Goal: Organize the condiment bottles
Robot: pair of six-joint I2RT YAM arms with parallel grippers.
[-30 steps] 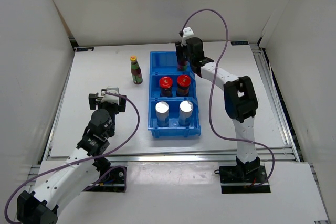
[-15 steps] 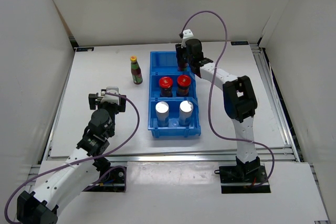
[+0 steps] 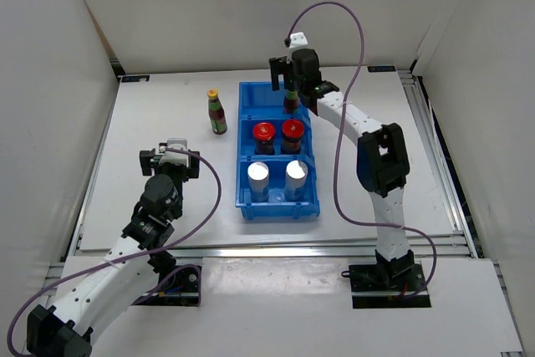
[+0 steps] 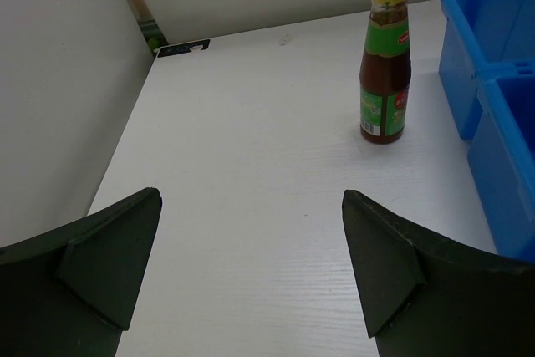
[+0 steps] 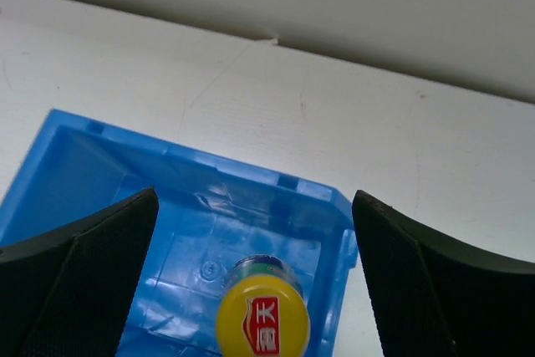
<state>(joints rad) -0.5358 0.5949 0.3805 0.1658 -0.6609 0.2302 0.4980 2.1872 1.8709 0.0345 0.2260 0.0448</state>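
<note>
A slim dark bottle with a yellow cap [image 3: 291, 103] stands in the far compartment of the blue bin [image 3: 240, 150]. My right gripper [image 3: 290, 83] hovers open just above it. In the right wrist view the cap [image 5: 262, 322] sits low between the spread fingers [image 5: 92, 265], touching neither. A second yellow-capped bottle [image 3: 217, 113] stands upright on the table left of the bin, also seen as the bottle [image 4: 385, 73] ahead of my open, empty left gripper [image 4: 251, 198]. Two red-lidded jars [image 3: 277, 132] fill the middle compartment, and two white silver-topped cylinders [image 3: 277, 175] fill the near one.
The bin's blue wall [image 4: 500, 98] lies to the right of the left gripper [image 3: 170, 157]. White enclosure walls ring the table. A purple cable [image 3: 347, 31] loops over the right arm. The left side wall [image 4: 58, 81] is close.
My right gripper has opened, let go of the bottle in the far compartment and risen slightly above it. The left arm has not moved.
</note>
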